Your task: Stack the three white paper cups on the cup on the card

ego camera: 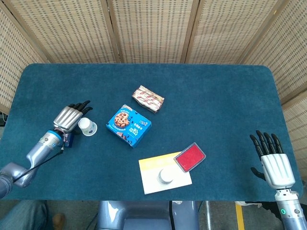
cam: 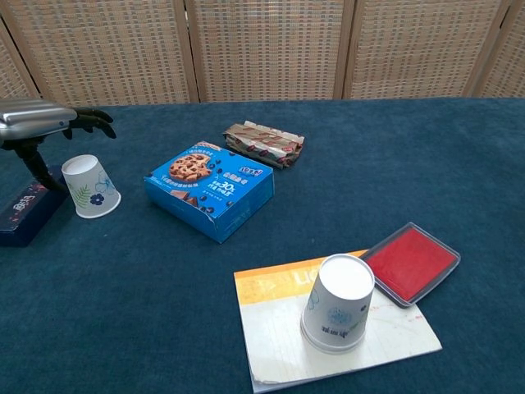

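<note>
On the card [ego camera: 164, 173], at about six o'clock on the table [ego camera: 216, 96], one cup [ego camera: 166, 176] stands upside down with nothing stacked on it. So by my reading the stacking has not begun. Only one other white cup [ego camera: 87, 126] can be seen, also upside down, at about nine o'clock; the task speaks of three, and I cannot tell where the others are, or whether this cup is several nested together.

The left hand [ego camera: 70, 118] hangs just beside that loose cup on its nine o'clock side, fingers spread, holding nothing; in the chest view it sits above and behind the cup, apart from it. The right hand [ego camera: 272, 160] is at about four o'clock by the table edge, fingers apart and empty, well away from everything.

What is left, as I judge it: grasp the loose cup, carry it to the card, and set it over the cup there.

As for containers, both cups are mouth-down, so their insides are hidden. The biscuit box [ego camera: 128, 125] near the centre is closed. The red tin [ego camera: 190, 156] lies touching the card's two o'clock corner, showing a flat red top. A dark box [ego camera: 67, 136] lies under the left hand's wrist, and a wrapped packet [ego camera: 148, 98] lies at about one o'clock of the biscuit box.
</note>
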Robot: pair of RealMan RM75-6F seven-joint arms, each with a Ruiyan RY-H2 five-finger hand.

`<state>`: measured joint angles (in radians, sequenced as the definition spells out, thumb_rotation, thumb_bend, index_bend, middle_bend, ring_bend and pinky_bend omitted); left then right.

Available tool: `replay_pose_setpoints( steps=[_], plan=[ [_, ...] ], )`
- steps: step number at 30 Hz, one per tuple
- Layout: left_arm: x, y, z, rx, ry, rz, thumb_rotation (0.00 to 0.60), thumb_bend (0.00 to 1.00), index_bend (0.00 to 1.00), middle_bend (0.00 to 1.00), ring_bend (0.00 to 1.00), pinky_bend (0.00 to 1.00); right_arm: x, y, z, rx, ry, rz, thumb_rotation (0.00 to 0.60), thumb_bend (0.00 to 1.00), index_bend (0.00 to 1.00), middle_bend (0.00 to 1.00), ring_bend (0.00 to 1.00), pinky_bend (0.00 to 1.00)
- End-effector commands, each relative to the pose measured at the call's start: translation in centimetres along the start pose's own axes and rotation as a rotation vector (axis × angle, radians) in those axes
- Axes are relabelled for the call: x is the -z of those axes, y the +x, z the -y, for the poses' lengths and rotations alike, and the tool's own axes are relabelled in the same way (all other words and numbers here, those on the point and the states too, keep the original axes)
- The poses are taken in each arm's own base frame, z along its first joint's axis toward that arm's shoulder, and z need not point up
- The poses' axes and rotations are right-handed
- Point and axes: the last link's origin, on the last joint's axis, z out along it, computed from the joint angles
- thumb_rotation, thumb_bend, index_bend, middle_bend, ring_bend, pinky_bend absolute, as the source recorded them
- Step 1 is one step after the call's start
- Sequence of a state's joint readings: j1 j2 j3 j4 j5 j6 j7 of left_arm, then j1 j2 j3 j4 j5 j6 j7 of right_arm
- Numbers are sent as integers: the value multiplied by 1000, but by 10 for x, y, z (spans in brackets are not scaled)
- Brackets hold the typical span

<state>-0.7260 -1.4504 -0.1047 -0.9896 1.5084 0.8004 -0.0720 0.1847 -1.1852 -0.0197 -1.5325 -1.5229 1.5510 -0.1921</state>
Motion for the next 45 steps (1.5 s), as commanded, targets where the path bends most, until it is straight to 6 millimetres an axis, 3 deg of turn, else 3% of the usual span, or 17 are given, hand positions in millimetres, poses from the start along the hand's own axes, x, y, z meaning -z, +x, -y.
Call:
replay_pose_setpoints(
  steps=[1,11,21,26,27,29,34,39,45],
  plan=[
    [-8,-7,-4,31,-3,18,600,94,214,102,211,291,-1,-1,-1,-1,-6,2,600,0,0,0,0,0],
    [-6,-3,4,49,-14,-28,600,177,558,391,460,459,-3,-3,-3,-17,-16,11,600,0,0,0,0,0],
    [21,43,-12,63,-152,-148,600,175,552,400,467,463,-3,0,-4,-36,-25,7,600,0,0,0,0,0],
    [46,89,-68,44,-375,-244,600,173,546,398,467,462,-4,2,-6,-42,-40,2,600,0,0,0,0,0],
    [54,103,-99,23,-496,-289,600,172,548,398,467,462,-4,4,-8,-43,-46,-3,600,0,0,0,0,0],
    [62,110,-125,35,-602,-306,600,172,553,398,467,462,-4,5,-8,-45,-51,-6,600,0,0,0,0,0],
    [71,115,-167,36,-792,-369,600,172,555,398,467,462,-4,8,-10,-51,-62,-13,600,0,0,0,0,0],
    [53,118,-219,-5,-931,-378,600,172,555,398,467,462,-6,9,-15,-55,-85,-11,600,0,0,0,0,0],
    [36,121,-249,-64,-975,-382,600,171,553,398,467,461,-8,9,-21,-61,-105,-3,600,0,0,0,0,0]
  ],
)
